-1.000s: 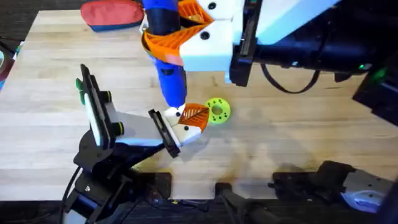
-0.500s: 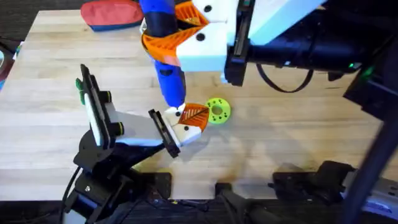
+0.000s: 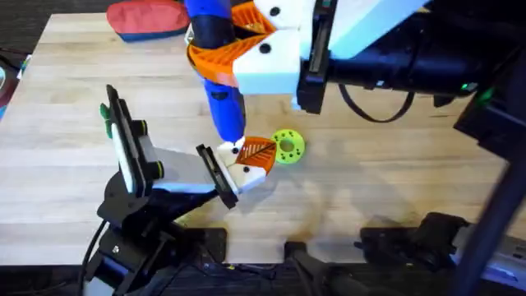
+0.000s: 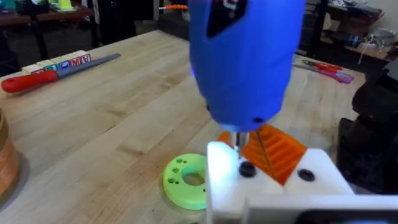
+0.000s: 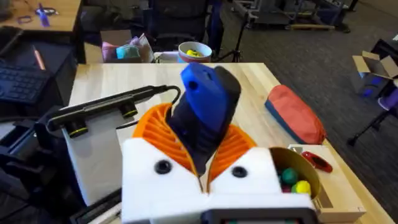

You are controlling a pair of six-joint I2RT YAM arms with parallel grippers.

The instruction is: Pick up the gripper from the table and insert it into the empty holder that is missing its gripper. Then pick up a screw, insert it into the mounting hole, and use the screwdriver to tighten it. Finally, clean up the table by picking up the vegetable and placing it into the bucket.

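The screwdriver (image 3: 220,82) stands on the holder (image 3: 246,168), ring (image 3: 288,146) just beside.

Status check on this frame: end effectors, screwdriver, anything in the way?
Right end effector shut on screwdriver, tip down at the holder. Orange gripper seated in holder. Green ring beside holder, not blocking.

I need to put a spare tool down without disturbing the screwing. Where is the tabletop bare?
Bare wood lies on the table right of the lime-green ring, and on the left between the red pouch and the left arm's black frame. It is crowded at the middle, where the screwdriver, held by the right gripper, meets the holder.
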